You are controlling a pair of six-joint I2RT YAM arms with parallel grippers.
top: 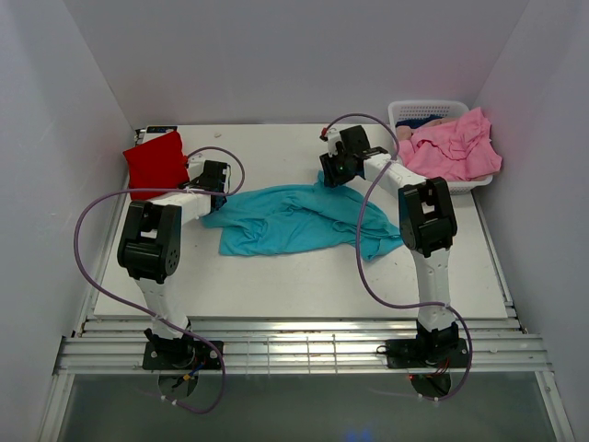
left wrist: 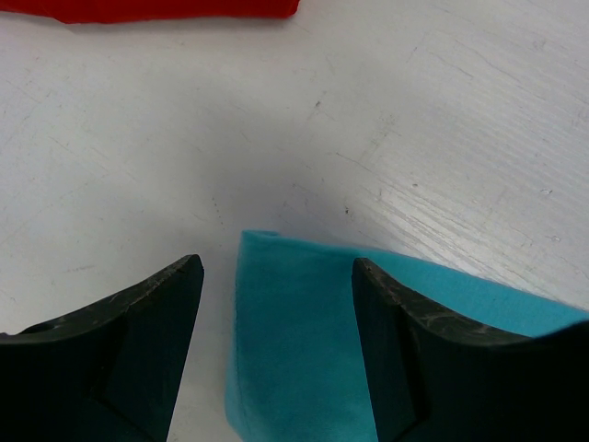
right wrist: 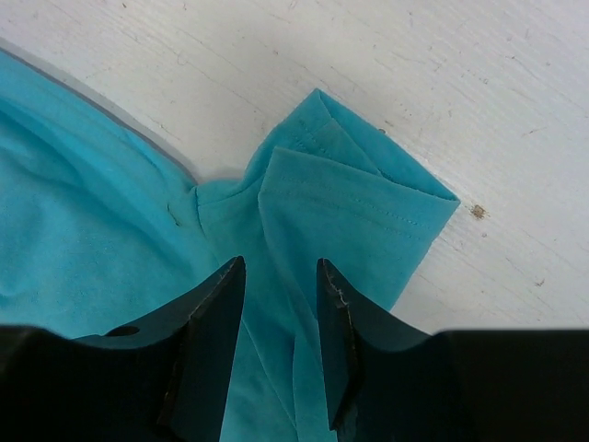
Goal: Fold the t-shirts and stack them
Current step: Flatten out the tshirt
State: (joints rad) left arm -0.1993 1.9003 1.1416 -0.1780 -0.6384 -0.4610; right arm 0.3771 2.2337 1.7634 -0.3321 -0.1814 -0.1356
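Observation:
A teal t-shirt [top: 294, 221] lies crumpled and spread out at mid-table. My left gripper [top: 218, 189] hangs over its left corner. In the left wrist view the gripper [left wrist: 276, 262] is wide open, with the teal corner [left wrist: 294, 350] lying flat between the fingers. My right gripper [top: 339, 173] is over the shirt's far sleeve. In the right wrist view it [right wrist: 281, 262] is partly open, its fingers either side of a fold of the teal sleeve [right wrist: 359, 203]. A folded red t-shirt [top: 156, 161] lies at the back left. Pink t-shirts [top: 456, 147] are heaped at the back right.
A white slotted basket [top: 414, 112] at the back right corner holds the pink shirts, with something dark blue under them. White walls close in the table on three sides. The red shirt's edge [left wrist: 166, 7] shows just beyond the left gripper. Cables loop from both arms.

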